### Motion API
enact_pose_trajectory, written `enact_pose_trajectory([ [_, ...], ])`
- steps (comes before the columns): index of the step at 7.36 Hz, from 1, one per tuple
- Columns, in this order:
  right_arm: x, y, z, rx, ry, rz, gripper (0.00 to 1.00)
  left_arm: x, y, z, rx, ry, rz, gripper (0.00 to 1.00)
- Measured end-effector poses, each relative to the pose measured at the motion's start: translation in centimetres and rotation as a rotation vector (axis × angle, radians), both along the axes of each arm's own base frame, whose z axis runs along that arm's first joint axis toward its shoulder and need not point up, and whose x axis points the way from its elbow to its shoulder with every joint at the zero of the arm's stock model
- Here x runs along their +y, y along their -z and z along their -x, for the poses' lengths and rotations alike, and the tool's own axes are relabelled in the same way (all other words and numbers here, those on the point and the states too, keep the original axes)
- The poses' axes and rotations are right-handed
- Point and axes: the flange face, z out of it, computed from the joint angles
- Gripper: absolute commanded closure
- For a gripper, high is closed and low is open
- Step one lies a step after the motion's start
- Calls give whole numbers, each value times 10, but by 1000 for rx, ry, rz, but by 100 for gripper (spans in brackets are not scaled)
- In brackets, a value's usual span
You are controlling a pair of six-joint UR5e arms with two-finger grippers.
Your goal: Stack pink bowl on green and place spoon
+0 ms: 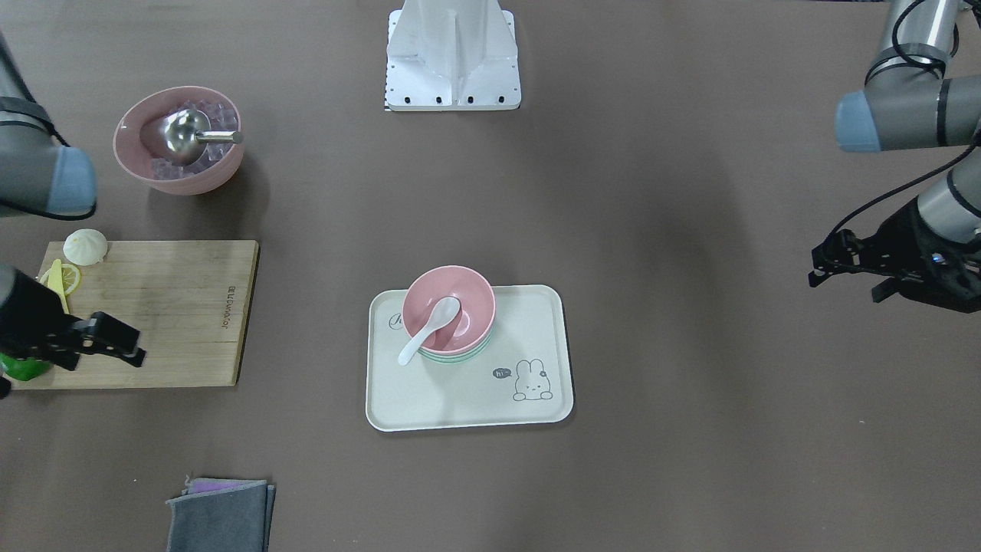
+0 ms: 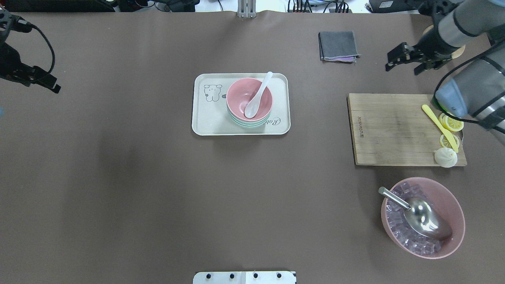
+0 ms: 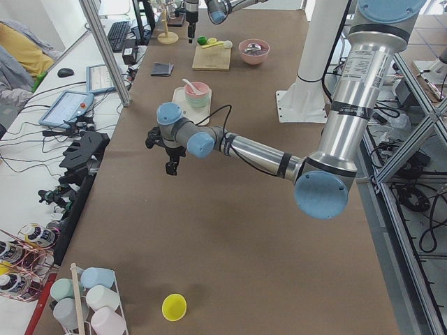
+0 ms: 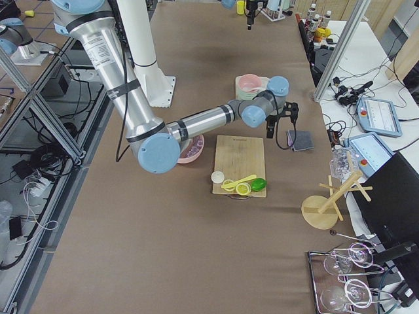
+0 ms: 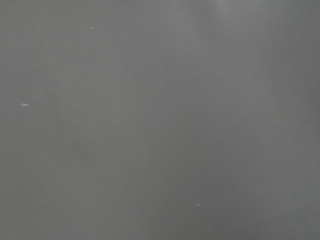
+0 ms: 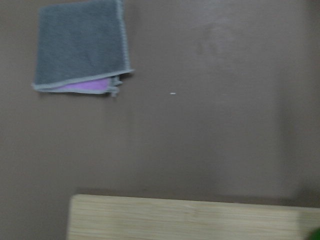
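The pink bowl [image 1: 460, 295] sits nested on the green bowl [image 1: 457, 356], on the cream tray [image 1: 536, 399] at mid table. The white spoon [image 1: 428, 331] lies in the pink bowl with its handle over the rim. The overhead view shows the same: pink bowl [image 2: 240, 98], spoon [image 2: 257, 96], green bowl [image 2: 247, 123], tray [image 2: 205, 118]. My left gripper [image 1: 843, 290] is open and empty, far out at the table's side. My right gripper [image 1: 107, 362] is open and empty over the near end of the cutting board; it also shows in the overhead view [image 2: 401, 70].
A wooden cutting board [image 2: 390, 130] holds lemon slices [image 2: 451, 123], a yellow knife [image 2: 438, 124] and a white bun [image 2: 446, 157]. A large pink bowl of ice [image 2: 453, 205] with a metal scoop [image 2: 424, 219] stands near the robot. A folded grey cloth [image 2: 338, 45] lies at the far side.
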Motion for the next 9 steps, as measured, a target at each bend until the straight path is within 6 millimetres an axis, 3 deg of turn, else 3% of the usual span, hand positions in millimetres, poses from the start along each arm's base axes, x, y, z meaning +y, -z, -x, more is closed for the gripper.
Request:
enact_pose_trajectory([
  [1, 9, -45, -47, 46, 37, -49, 0, 18, -35, 25, -25, -13, 7, 2],
  [2, 16, -77, -89, 86, 66, -73, 0, 35, -65, 46, -47, -13, 25, 2],
  [3, 18, -95, -120, 120, 101, -81, 0, 47, -84, 65, -63, 5, 46, 2],
  [4, 20, -105, -138, 145, 139, -87, 0, 52, -95, 80, -75, 30, 64, 2],
  [6, 22, -113, -150, 159, 170, -91, 0, 57, -110, 90, -89, 49, 92, 2],
  [9, 22, -114, -151, 159, 170, -85, 0, 59, -112, 91, -91, 51, 97, 2],
])
